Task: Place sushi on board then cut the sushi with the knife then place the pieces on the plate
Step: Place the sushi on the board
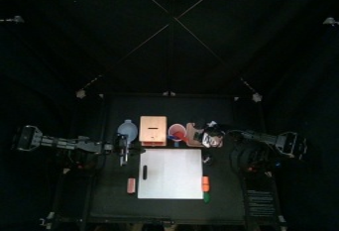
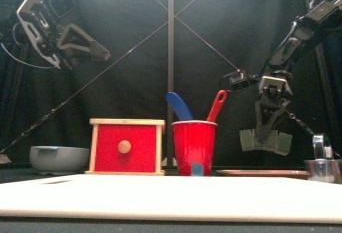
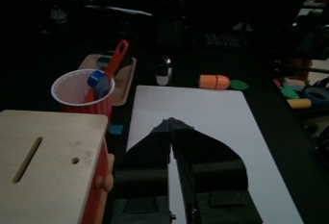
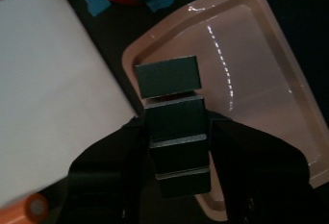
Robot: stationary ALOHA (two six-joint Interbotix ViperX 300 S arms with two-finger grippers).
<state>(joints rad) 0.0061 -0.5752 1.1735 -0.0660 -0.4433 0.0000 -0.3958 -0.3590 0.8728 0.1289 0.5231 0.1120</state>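
Dark green sushi roll (image 4: pixel 170 77): several blocks in one piece, clamped at its lower blocks by the right gripper (image 4: pixel 176 136), directly over the pink tray (image 4: pixel 251 84). From the front I judge it is held clear of the tray floor.

- White cutting board (image 1: pixel 169 175): bare. Nothing is placed on it, so I read step one as only begun. Cutting and plating are all to come.
- Pink tray: nothing in it that I can see except the roll above it.
- Red cup (image 2: pixel 194 147): holds the blue knife (image 2: pixel 178 107) and the red knife (image 2: pixel 215 105), both upright with handles out. Neither is in a gripper.
- Wooden box (image 2: pixel 127 147): just beside the cup, its red drawer front closed.
- Blue-grey bowl (image 2: pixel 58 158): beside the box on the far side from the cup. I cannot tell what it contains.
- Left gripper (image 3: pixel 171 127): jaws partly open with nothing between them, hanging over the board's left part.
- Orange toy food (image 3: pixel 215 81): loose on the table beside the board.
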